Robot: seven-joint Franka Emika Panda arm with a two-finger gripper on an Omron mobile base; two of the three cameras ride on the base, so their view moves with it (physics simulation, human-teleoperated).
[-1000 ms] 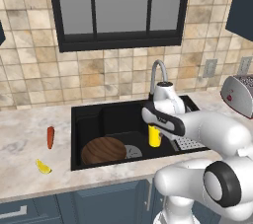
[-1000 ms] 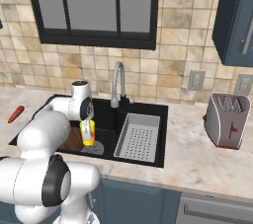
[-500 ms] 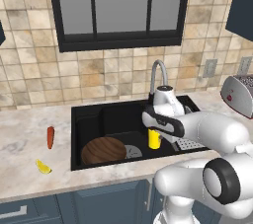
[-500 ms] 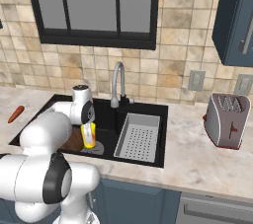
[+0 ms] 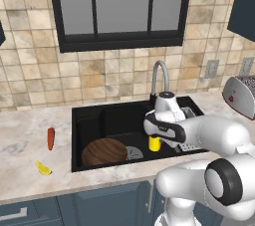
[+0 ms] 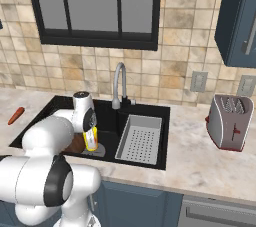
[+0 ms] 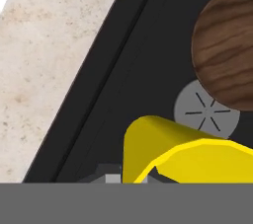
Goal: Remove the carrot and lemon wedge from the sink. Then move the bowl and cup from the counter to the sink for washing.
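Note:
My gripper (image 5: 156, 136) is shut on the yellow cup (image 5: 154, 144), holding it upright low inside the black sink (image 5: 88, 120), right of the drain (image 7: 205, 110). In the right base view the cup (image 6: 91, 139) hangs under the hand. In the hand view the cup (image 7: 168, 153) sits large at the bottom with a fingertip showing on each side of its wall. The brown wooden bowl (image 5: 103, 151) lies on the sink floor left of the cup, partly over the drain. On the counter (image 5: 22, 143) left of the sink lie the carrot (image 5: 50, 138) and, nearer the front edge, the lemon wedge (image 5: 44, 169).
The curved silver faucet (image 5: 158, 73) rises behind the sink, close to the hand. A grey perforated tray (image 6: 140, 138) fills the sink's right part. A toaster (image 6: 230, 121) stands on the counter at the far right.
The gripper has sunk a little lower into the sink with the cup still in it. Bowl, carrot and lemon wedge have not moved.

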